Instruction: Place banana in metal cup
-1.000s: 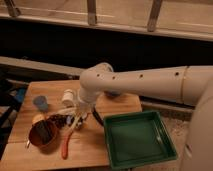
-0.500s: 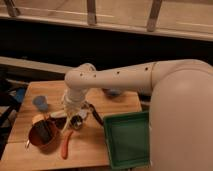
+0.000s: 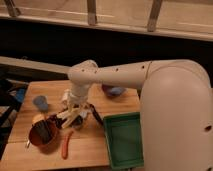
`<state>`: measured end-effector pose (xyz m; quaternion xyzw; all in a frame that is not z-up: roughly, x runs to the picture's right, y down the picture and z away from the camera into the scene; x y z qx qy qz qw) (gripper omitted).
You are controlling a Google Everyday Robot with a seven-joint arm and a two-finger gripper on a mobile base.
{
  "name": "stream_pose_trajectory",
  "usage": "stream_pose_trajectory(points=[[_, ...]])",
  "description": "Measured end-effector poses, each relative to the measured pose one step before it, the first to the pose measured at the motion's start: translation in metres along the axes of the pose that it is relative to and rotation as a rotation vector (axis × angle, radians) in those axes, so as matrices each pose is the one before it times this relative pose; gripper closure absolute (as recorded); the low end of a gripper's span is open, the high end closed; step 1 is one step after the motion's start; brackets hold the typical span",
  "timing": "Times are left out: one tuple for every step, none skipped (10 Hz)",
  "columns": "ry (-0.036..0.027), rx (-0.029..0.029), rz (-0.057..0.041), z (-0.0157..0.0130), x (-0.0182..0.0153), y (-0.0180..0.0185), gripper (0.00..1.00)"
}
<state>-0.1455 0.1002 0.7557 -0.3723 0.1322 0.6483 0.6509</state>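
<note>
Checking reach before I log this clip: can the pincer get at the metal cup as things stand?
Probably yes. The pincer hangs low over the wooden table, just right of the metal cup, whose open top shows nothing over it; the orange-red stick lies off to the side.

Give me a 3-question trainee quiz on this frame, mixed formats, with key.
1. True or false: the green tray sits at the table's right side, toward the robot's body.
2. Multiple choice: the orange-red stick lies (A) inside the green tray, (B) on the table next to the metal cup, (C) on the blue cup.
3. Fill in: the gripper hangs just to the ____ of the metal cup in the camera view.

Key
1. True.
2. B.
3. Right. No banana shows at the gripper, nor yet in the cup.
</note>
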Motion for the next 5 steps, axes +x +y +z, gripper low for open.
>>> stream_pose_trajectory(points=[[0.00541, 0.00145, 0.01715, 0.0026, 0.00017, -0.00768, 0.2], [0.00547, 0.00042, 0.01469, 0.00234, 0.00139, -0.00553, 0.2], [0.00131, -0.00048, 0.01265, 0.00132, 0.0021, -0.00643, 0.2], [-0.01001, -0.01028, 0.01416, -0.00373, 0.0013, -0.00606, 0.2], [-0.00602, -0.0029, 0.00769, -0.00229, -0.00041, -0.00406, 0.2]])
